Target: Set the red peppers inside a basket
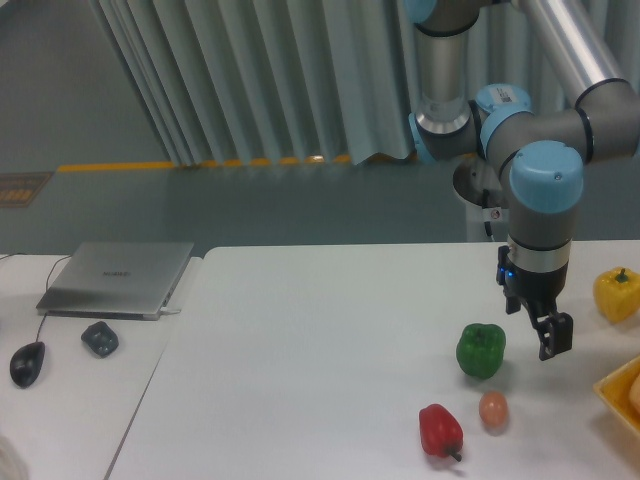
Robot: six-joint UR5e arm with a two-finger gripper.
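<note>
A small glossy red pepper [440, 430] lies on the white table near the front edge, its dark stem pointing down-right. At the right edge only a corner of the yellow-orange basket [620, 390] shows. My gripper [550, 335] hangs above the table to the right of the green pepper [481, 350], up and to the right of the red pepper and apart from it. Nothing shows in its fingers; from this angle I cannot see whether they are open or shut.
A small orange-brown egg-like object [493, 408] lies just right of the red pepper. A yellow pepper [616, 293] sits at the far right. On the left table are a closed laptop [118, 277], a dark mouse [27, 362] and a small dark object [100, 338].
</note>
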